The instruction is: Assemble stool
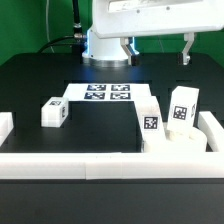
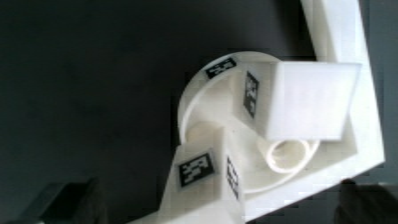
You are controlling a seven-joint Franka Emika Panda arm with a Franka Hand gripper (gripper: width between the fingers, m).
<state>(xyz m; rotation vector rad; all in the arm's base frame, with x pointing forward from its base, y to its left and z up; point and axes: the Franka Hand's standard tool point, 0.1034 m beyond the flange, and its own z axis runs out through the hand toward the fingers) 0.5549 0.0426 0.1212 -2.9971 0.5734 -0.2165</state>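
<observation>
The stool's round white seat [image 1: 178, 140] lies at the exterior view's right, against the corner of the white bars. Two tagged legs stand upright in it, one [image 1: 150, 118] toward the left and one [image 1: 183, 108] behind. The wrist view looks down on the seat [image 2: 217, 92], both legs [image 2: 302, 100] [image 2: 205, 175] and an empty round socket [image 2: 285, 152]. A third leg [image 1: 53, 112] lies loose at the left. My gripper [image 1: 160, 48] [image 2: 217, 205] hangs well above the seat, open, holding nothing; its dark fingertips [image 2: 71, 205] show at the picture's corners.
The marker board [image 1: 105, 95] lies flat in the middle of the black table. Long white bars edge the table at the front [image 1: 90, 165], the right [image 1: 212, 128] [image 2: 338, 40] and the left [image 1: 5, 125]. The arm's base [image 1: 105, 45] stands behind the board.
</observation>
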